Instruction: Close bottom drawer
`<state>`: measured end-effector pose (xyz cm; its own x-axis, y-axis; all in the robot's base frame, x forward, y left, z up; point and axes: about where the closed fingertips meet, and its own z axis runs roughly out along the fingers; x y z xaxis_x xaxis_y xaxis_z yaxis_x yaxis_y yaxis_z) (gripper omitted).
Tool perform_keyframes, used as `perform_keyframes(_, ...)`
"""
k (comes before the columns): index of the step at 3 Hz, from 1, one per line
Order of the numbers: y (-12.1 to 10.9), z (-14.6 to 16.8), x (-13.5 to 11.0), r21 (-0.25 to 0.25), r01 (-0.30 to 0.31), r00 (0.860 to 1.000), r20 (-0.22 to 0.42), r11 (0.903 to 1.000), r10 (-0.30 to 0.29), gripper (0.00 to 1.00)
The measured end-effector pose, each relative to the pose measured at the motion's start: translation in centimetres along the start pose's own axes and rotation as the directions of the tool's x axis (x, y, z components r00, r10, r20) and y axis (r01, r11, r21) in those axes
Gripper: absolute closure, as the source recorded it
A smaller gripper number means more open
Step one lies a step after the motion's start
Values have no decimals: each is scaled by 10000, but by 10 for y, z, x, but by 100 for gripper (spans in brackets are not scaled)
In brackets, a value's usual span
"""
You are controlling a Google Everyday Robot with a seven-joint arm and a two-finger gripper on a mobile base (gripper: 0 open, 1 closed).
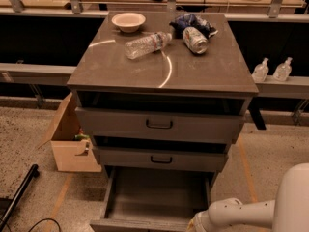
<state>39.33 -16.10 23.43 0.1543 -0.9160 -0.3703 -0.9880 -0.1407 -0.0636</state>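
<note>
The bottom drawer (pixel 154 197) of the grey-brown cabinet is pulled far out, its empty inside showing and its front edge (pixel 140 224) at the bottom of the view. The middle drawer (pixel 159 158) and the top drawer (pixel 159 123) stick out a little, each with a black bar handle. My white arm (pixel 251 211) comes in from the lower right. My gripper (pixel 195 224) is at the drawer's front right corner, mostly cut off by the frame's bottom edge.
On the cabinet top (pixel 164 66) lie a white bowl (pixel 128 21), a clear plastic bottle (pixel 145 44), a can (pixel 194 39) and a dark bag (pixel 193 22). A cardboard box (pixel 70 141) stands left of the cabinet. Two small bottles (pixel 273 70) stand on a right ledge.
</note>
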Motion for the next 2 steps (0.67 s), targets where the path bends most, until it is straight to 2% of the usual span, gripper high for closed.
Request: perform_keyframes(2, 8, 22, 7, -319, 205, 9998, 32, 9993, -204, 100)
